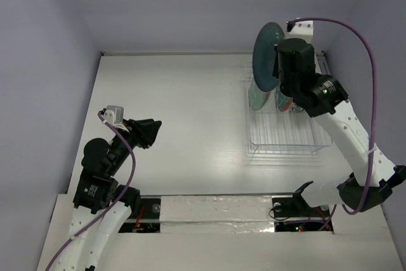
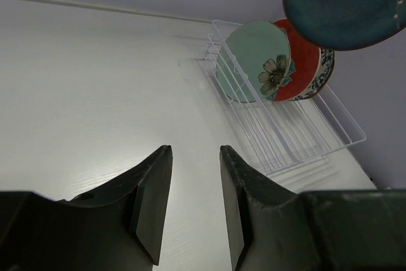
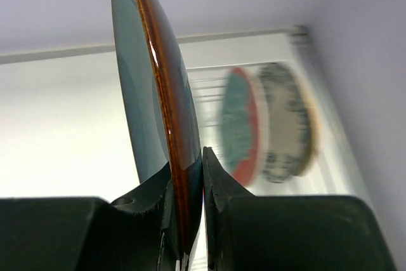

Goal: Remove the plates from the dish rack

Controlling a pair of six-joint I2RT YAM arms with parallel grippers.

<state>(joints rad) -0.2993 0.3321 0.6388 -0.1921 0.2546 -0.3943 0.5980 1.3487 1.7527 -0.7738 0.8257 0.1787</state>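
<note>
My right gripper point(image 1: 275, 61) is shut on the rim of the dark teal plate point(image 1: 266, 55) and holds it upright, lifted above the far end of the white wire dish rack point(image 1: 285, 139). In the right wrist view the plate's edge point(image 3: 158, 93) sits between my fingers point(image 3: 219, 185). The pale mint plate point(image 2: 252, 52), the red-and-teal floral plate point(image 2: 306, 74) and the blue-rimmed white plate point(image 2: 327, 65) stand in the rack's point(image 2: 298, 138) far slots. A cream edge point(image 3: 312, 125) shows behind them, blurred. My left gripper point(image 1: 150, 132) is open and empty over the table at left point(image 2: 195, 149).
The rack stands at the right of the white table point(image 1: 184, 112), close to the right wall point(image 1: 380, 49). The rack's near slots hold nothing. A back wall point(image 1: 190, 4) and a left wall point(image 1: 38, 93) close in the table.
</note>
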